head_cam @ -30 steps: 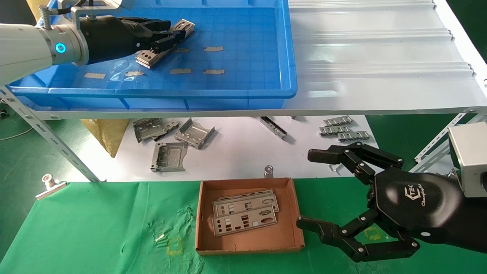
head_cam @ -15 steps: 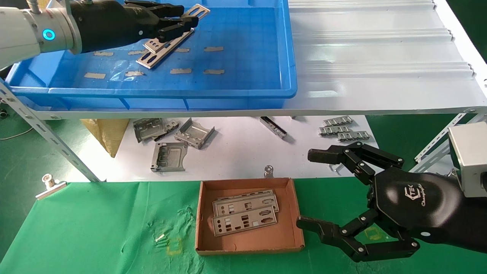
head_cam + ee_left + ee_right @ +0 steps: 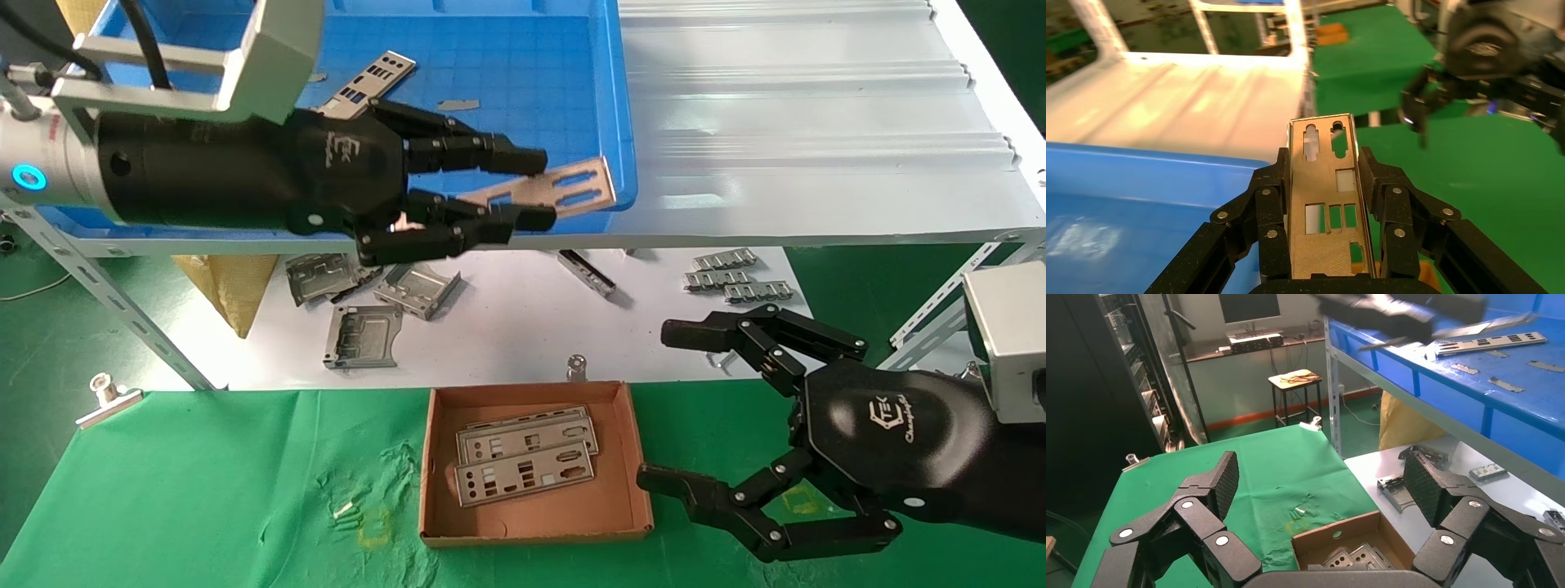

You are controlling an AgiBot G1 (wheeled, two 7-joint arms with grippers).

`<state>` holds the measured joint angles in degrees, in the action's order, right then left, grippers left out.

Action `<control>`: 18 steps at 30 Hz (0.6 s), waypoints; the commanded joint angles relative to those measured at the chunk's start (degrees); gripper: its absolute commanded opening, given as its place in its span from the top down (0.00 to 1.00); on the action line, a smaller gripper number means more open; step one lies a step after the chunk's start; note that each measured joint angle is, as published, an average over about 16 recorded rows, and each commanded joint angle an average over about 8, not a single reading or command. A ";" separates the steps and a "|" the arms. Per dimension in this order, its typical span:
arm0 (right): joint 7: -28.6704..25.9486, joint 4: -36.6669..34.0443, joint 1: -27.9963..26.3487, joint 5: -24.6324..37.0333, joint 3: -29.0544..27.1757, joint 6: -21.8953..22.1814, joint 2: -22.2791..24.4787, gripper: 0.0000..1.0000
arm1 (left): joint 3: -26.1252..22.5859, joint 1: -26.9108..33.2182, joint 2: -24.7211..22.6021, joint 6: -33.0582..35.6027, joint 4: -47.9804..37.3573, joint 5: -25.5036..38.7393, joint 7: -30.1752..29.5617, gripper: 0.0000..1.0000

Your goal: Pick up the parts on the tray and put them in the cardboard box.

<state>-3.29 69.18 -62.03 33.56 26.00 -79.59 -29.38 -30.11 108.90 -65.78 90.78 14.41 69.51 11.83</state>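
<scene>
My left gripper (image 3: 539, 189) is shut on a silver punched plate (image 3: 564, 184), held by its long edges above the front right corner of the blue tray (image 3: 623, 106). The left wrist view shows that plate (image 3: 1324, 202) clamped between both fingers (image 3: 1269, 196). Another plate (image 3: 365, 75) lies on the tray floor behind the arm. The cardboard box (image 3: 431, 457) sits on the green cloth below with three plates (image 3: 523, 457) inside. My right gripper (image 3: 658, 404) hangs open just right of the box, holding nothing. The right wrist view looks down on the box (image 3: 1333, 530).
Bent grey brackets (image 3: 359, 335) and ridged clips (image 3: 735, 278) lie on the white lower surface under the shelf. A white corrugated shelf top (image 3: 817, 106) stretches right of the tray. A metal clamp (image 3: 106, 396) pins the green cloth (image 3: 204, 490) at left.
My left gripper lifted one plate off the tray floor and carried it right and forward to the tray's front right corner. One plate stayed in the tray. The right arm has not moved.
</scene>
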 commanded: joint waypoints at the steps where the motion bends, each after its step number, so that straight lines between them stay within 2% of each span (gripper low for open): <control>1: 0.00 0.00 0.00 0.00 0.00 0.00 0.00 0.00 | -0.60 -1.33 0.18 1.39 2.55 -0.58 0.21 1.00; 6: 0.00 0.00 0.00 0.00 0.00 0.00 0.00 0.00 | -6.19 -8.49 1.63 1.11 12.42 -3.78 0.77 1.00; 9: 0.00 0.00 0.00 0.00 0.00 0.00 0.00 0.00 | -9.71 -11.99 1.79 0.19 15.00 -4.06 2.96 1.00; 13: 0.00 0.00 0.00 0.00 0.00 0.00 0.00 0.00 | -13.00 -15.39 -0.03 -2.25 12.76 -2.14 7.77 1.00; 18: 0.00 0.00 0.00 0.00 0.00 0.00 0.00 0.00 | -14.65 -18.68 -4.16 -7.06 6.55 0.56 15.44 1.00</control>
<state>-3.29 69.18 -62.03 33.56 26.00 -79.59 -29.38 -44.36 90.99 -69.70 83.85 21.22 69.56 26.63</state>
